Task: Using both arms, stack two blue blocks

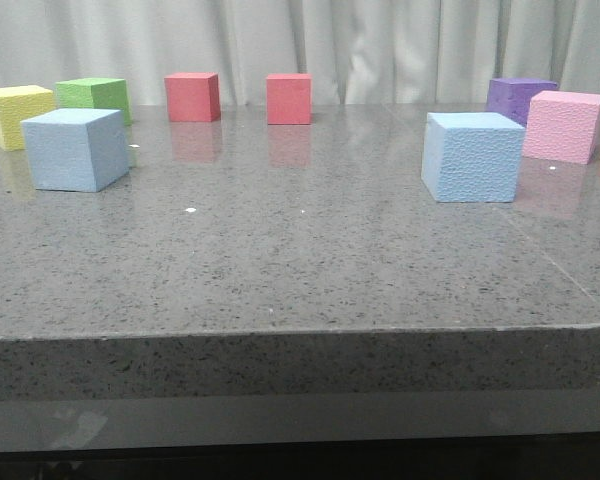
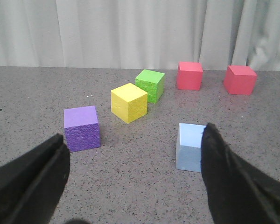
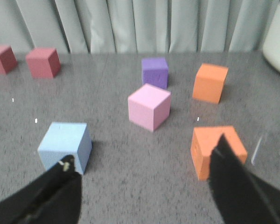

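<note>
My left gripper [image 2: 133, 175] and right gripper [image 3: 144, 186] hang wide open, empty. Two pale sky-blue foam cubes [image 1: 75, 148] [image 1: 472, 156] sit well apart on the grey speckled stone table [image 1: 300, 260], unstacked. I should centre each cube between my fingers before closing.

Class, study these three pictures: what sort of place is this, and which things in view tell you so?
Probably a robot test bench in a lab or studio, not a home. A bare grey speckled table holds only plain coloured foam cubes, including two blue blocks, before a pale curtain backdrop.
</note>
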Controlling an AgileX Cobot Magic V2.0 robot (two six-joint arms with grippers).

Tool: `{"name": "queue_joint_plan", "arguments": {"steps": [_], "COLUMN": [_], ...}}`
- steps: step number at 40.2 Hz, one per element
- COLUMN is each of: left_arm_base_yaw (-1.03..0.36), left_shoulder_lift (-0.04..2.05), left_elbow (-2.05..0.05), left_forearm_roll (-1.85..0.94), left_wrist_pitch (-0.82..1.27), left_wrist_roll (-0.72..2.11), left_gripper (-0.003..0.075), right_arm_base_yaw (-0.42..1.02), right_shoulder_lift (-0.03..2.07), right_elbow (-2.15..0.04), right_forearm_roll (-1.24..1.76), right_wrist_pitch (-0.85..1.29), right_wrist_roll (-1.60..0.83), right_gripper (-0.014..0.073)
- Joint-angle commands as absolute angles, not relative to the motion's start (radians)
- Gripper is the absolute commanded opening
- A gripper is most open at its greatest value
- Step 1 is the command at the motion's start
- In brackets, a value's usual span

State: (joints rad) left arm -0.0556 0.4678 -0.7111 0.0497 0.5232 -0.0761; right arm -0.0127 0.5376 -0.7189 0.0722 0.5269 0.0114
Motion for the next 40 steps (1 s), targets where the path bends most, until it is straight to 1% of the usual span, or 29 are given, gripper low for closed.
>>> {"name": "queue_joint_plan", "arguments": {"steps": [1, 5, 10, 18, 24, 31, 34, 40], "left_arm_base_yaw": [-0.055, -0.055, -0.055, -0.055, -0.055, -0.055, -0.055, -0.055], "left_shoulder_lift": [0.479, 0.479, 0.479, 0.479, 0.479, 0.479, 0.479, 0.479], "left_elbow": [-0.739, -0.739, -0.739, -0.739, -0.739, -0.739, -0.739, -0.739], "left_forearm_roll": [0.042, 0.042, 0.042, 0.042, 0.042, 0.042, 0.042, 0.042], "left_wrist_pitch": [0.452, 0.452, 0.452, 0.452, 0.452, 0.452, 0.452, 0.452], "left_wrist_roll": [-0.086, -0.086, -0.086, -0.086, -0.086, -0.086, -0.086, -0.086], "left_gripper": [0.0567, 0.0567, 0.0567, 0.0567, 0.0567, 0.0567, 0.0567, 0.0567], "right_arm_base_yaw": [-0.021, -0.019, 0.013, 0.14, 0.227, 0.329, 0.349, 0.345], "right_shoulder_lift": [0.62, 0.715, 0.832, 1.077, 1.263, 1.468, 1.546, 1.672], "right_elbow": [-0.823, -0.919, -1.036, -1.226, -1.362, -1.521, -1.574, -1.641], "right_forearm_roll": [0.076, 0.118, 0.231, 0.289, 0.198, -0.066, -0.114, -0.116], "right_wrist_pitch": [0.56, 0.652, 0.756, 0.905, 0.99, 1.055, 1.067, 1.066], "right_wrist_roll": [0.0, -0.005, -0.098, -0.117, 0.022, 0.259, 0.314, 0.358], "right_gripper": [0.0668, 0.0666, 0.0666, 0.0666, 0.0666, 0.0666, 0.0666, 0.0666]}}
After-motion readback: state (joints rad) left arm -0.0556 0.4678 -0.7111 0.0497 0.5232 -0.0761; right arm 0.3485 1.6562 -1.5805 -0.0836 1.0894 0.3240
